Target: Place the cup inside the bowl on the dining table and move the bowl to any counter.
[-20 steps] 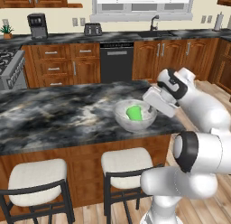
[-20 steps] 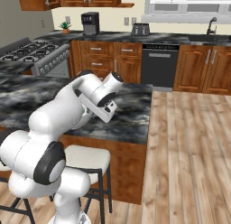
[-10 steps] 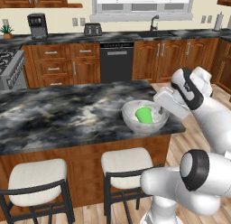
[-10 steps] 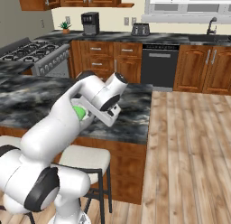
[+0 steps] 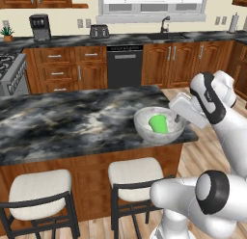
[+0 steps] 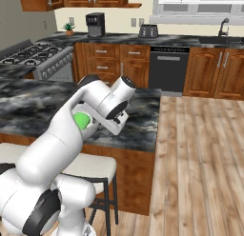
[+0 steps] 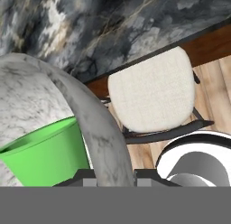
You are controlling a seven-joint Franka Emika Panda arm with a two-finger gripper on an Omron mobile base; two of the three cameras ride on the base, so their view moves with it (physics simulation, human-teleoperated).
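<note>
The small bright green tapered cup (image 5: 158,123) sits inside the wide, pale grey speckled stone-look bowl (image 5: 144,126) — the bowl is at the right end of the black-and-white marbled bench (image 5: 67,120), above a white-cushioned stool (image 7: 153,91). The tool (image 7: 115,175) pinches the bowl's right rim — one finger inside, one outside.

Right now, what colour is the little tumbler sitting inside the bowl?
Bright green tumbler; left base view shows it best.

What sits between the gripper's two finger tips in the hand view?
The bowl's grey speckled rim runs between the gripper's finger tips, one on each side of the wall. The green cup lies inside the bowl, just left of the rim.
</note>
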